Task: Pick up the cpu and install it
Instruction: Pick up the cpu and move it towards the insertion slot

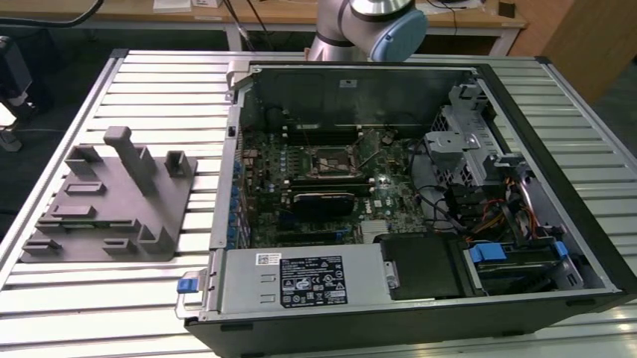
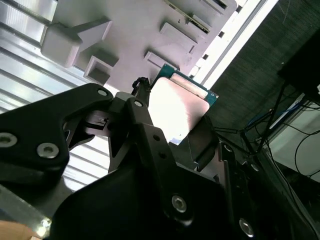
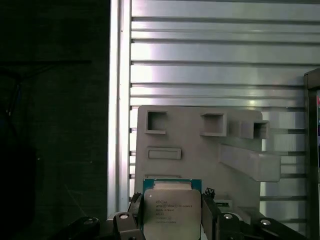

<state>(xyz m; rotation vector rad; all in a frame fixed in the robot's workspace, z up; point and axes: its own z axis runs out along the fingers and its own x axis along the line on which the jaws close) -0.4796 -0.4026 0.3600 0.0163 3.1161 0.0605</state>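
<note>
Table: a ribbed silver metal table (image 1: 139,89) carries everything.
Case: an open black tower computer case (image 1: 572,171) lies on its side. Its green motherboard (image 1: 388,190) faces up, with the dark square socket with a metal frame (image 1: 329,160) near the board's middle.
Fixture: a grey plastic fixture with posts and pockets (image 1: 110,216) sits beside the case on the exterior view's left, well apart from the socket.
Arm: a silver-and-blue robot arm (image 1: 371,26) rises behind the case.
Gripper: in both wrist views the black two-finger gripper (image 3: 172,217) is closed narrowly on the chip's opposite edges.
Cpu: the small flat square cpu with a silvery top and green rim (image 3: 172,210) is held between the fingers, clear of the fixture behind it.
Doing it well: I'd keep the chip level and square to the socket, gripped by the edges only.
In the way: the case walls, the silver drive cage (image 1: 463,142), the loose cables (image 1: 488,216), and the black rectangular card (image 1: 321,200) just beside the socket.
</note>
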